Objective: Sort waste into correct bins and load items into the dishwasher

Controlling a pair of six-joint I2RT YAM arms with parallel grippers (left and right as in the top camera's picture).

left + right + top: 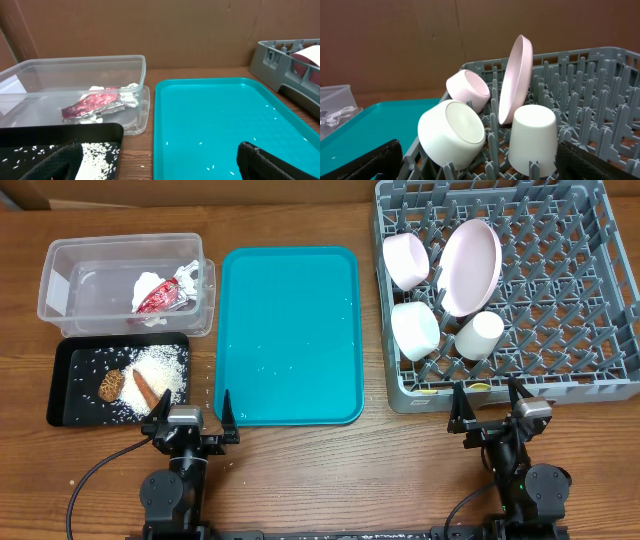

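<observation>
a brown wood-grain table [300, 470] under even light, a plain brown cardboard wall [175, 30] along its far edge

Looks like a robotics lab bench to me, the kind dressed up as a kitchen clean-up corner. A left arm [175, 490] and a right arm [530, 480], both small black robot ones, sit mounted at the near edge of a plain wood table [300, 470], and a black cable [95, 480] trails off the left one. The backdrop is just brown cardboard [175, 30]. All the kitchen stuff is laid straight on the tabletop: a grey rack [560, 387] with dishes [472, 265] in it, a teal tray [290, 330] in the middle, a clear tub [60, 255] and a black tray [70, 395] on the left. Very staged, test-rig feel.
</observation>
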